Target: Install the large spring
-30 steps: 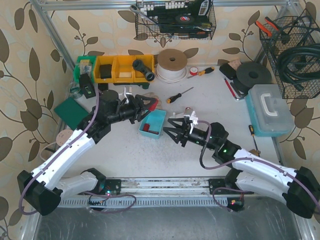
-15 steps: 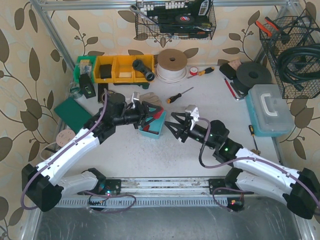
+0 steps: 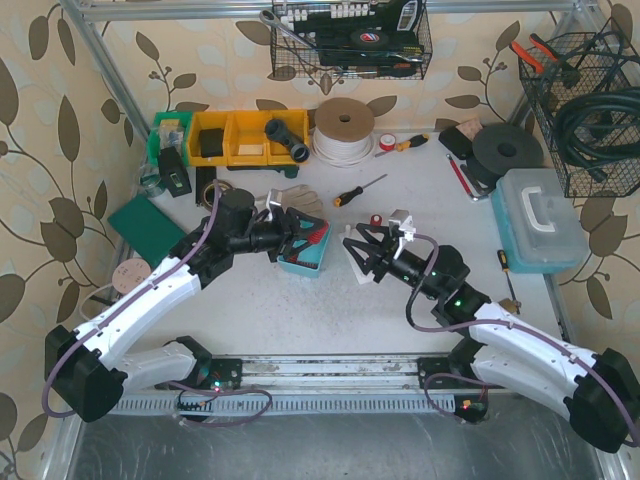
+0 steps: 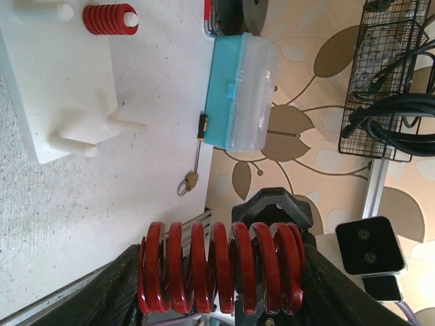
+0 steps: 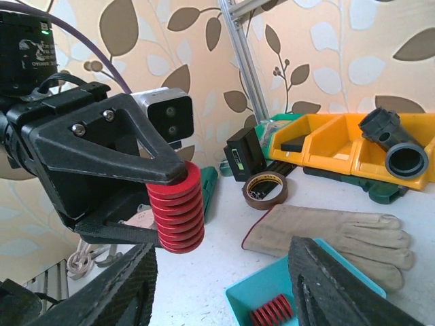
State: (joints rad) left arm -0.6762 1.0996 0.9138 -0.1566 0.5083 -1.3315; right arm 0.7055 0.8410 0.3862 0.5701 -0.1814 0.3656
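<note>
The large red spring (image 4: 221,268) is clamped end to end between my left gripper's (image 4: 221,299) fingers. From above, the left gripper (image 3: 306,238) holds it (image 3: 317,232) above the teal tray (image 3: 300,262). The right wrist view also shows this spring (image 5: 177,210) in the left jaws. The white peg board (image 4: 61,75) lies ahead of the left gripper, with a small red spring (image 4: 109,18) on one peg. My right gripper (image 3: 358,255) is open and empty over the board, which is mostly hidden from above; its fingers (image 5: 115,292) point at the left gripper.
A small red spring (image 5: 268,314) lies in the teal tray (image 5: 299,292). Gloves (image 3: 295,200), a tape ring (image 5: 265,190) and yellow bins (image 3: 245,138) lie behind. A screwdriver (image 3: 358,190) lies mid-table. A teal-and-clear case (image 3: 535,220) and a padlock (image 4: 190,181) are at the right.
My left gripper has lowered the large spring a little over the teal tray. My right gripper has moved right and back, over the peg board, staying open.
</note>
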